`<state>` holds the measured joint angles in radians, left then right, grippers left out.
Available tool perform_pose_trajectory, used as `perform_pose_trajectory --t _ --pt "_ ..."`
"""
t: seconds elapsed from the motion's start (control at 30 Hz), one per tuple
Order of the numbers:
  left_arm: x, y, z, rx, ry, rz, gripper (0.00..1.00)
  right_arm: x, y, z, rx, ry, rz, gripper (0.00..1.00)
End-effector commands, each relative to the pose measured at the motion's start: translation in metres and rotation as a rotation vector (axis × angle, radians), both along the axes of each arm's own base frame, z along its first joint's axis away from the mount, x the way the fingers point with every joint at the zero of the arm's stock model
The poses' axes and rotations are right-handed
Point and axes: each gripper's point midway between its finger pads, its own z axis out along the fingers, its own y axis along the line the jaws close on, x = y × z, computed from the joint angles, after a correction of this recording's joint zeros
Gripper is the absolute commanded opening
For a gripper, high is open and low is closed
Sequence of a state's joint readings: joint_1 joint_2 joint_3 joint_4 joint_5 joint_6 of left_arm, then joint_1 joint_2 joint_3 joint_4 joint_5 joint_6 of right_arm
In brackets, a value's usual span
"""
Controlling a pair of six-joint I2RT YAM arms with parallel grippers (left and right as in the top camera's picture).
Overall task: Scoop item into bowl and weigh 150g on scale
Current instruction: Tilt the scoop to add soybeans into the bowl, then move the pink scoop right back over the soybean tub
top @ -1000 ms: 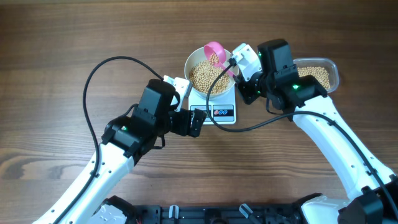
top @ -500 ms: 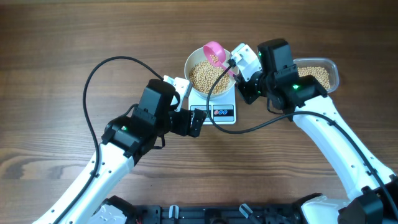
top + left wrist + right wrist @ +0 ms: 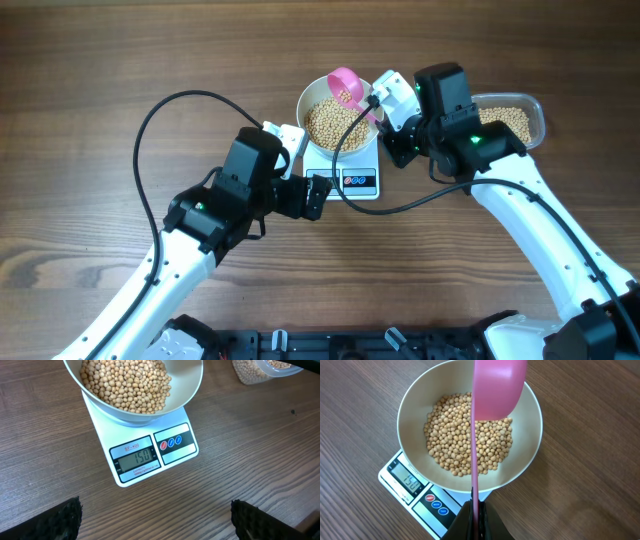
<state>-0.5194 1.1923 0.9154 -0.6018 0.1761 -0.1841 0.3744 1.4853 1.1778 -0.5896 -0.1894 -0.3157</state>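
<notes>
Overhead, where do we have the bowl (image 3: 338, 118)?

We have it seated on the scale (image 3: 360, 182), with the beans (image 3: 328, 126) heaped inside; our left wrist view shows the display reading 150.

And our right gripper (image 3: 476, 519)?

Its jaws are pinched tight on the thin handle of the pink scoop (image 3: 498, 384); the scoop's cup hangs over the bowl's far rim.

Our left gripper (image 3: 318, 196)?

Spread as wide as it goes, holding nothing; it points at the scale's front edge, near it but not touching; more beans lie in the clear tub (image 3: 520, 122) beside our right arm.
</notes>
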Motion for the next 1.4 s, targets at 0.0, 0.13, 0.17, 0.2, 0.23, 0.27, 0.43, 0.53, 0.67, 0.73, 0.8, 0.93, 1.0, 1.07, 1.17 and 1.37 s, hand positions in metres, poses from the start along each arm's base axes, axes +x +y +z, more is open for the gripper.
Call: perform_pose_trajectory --t 0.0,0.13,0.17,0.2,0.23,0.27,0.43,0.53,0.67,0.73,0.8,0.93,1.0,1.07,1.17,1.37 --pt "0.001 0.000 0.000 0.015 -0.013 -0.012 1.00 -0.001 -0.001 0.001 -0.001 -0.004 -0.010 0.04" --pt "0.000 0.000 -0.001 0.015 -0.013 -0.012 1.00 -0.001 -0.001 0.001 -0.001 -0.004 -0.010 0.04" --pt "0.001 0.000 0.000 0.015 -0.013 -0.012 1.00 -0.001 -0.001 0.001 -0.001 -0.004 -0.010 0.04" --pt "0.001 0.000 0.000 0.015 -0.013 -0.012 1.00 -0.001 -0.001 0.001 -0.001 -0.004 -0.010 0.04" --pt "0.001 0.000 0.000 0.015 -0.013 -0.012 1.00 -0.001 -0.001 0.001 -0.001 -0.004 -0.010 0.04" --pt "0.001 0.000 0.000 0.015 -0.013 -0.012 1.00 -0.001 -0.001 0.001 0.000 -0.005 -0.010 0.04" --pt "0.000 0.000 -0.001 0.015 -0.013 -0.012 1.00 0.000 -0.001 0.002 0.033 0.014 -0.057 0.04" --pt "0.001 0.000 0.000 0.015 -0.013 -0.012 1.00 0.006 -0.005 0.006 0.165 0.090 -0.249 0.04" --pt "0.000 0.000 -0.001 0.015 -0.013 -0.012 1.00 0.011 -0.003 0.015 0.260 0.101 -0.232 0.04" --pt "0.001 0.000 0.000 0.015 -0.013 -0.012 1.00 0.014 -0.009 0.017 0.301 0.125 -0.270 0.04" --pt "0.001 0.000 0.000 0.015 -0.013 -0.012 1.00 0.018 -0.021 0.019 0.354 0.155 -0.352 0.04" --pt "0.001 0.000 0.000 0.015 -0.013 -0.012 1.00 0.021 -0.042 0.038 0.467 0.170 -0.368 0.04" --pt "0.001 0.000 0.000 0.015 -0.013 -0.012 1.00 0.024 -0.063 0.047 0.533 0.177 -0.429 0.04" --pt "0.000 0.000 -0.001 0.015 -0.013 -0.012 1.00 0.023 -0.084 0.059 0.614 0.188 -0.459 0.04" --pt "0.000 0.000 -0.001 0.015 -0.013 -0.012 1.00 0.020 -0.120 0.069 0.699 0.195 -0.505 0.05" --pt "0.000 0.000 -0.001 0.015 -0.013 -0.012 1.00 0.011 -0.174 0.056 0.712 0.232 -0.678 0.04"
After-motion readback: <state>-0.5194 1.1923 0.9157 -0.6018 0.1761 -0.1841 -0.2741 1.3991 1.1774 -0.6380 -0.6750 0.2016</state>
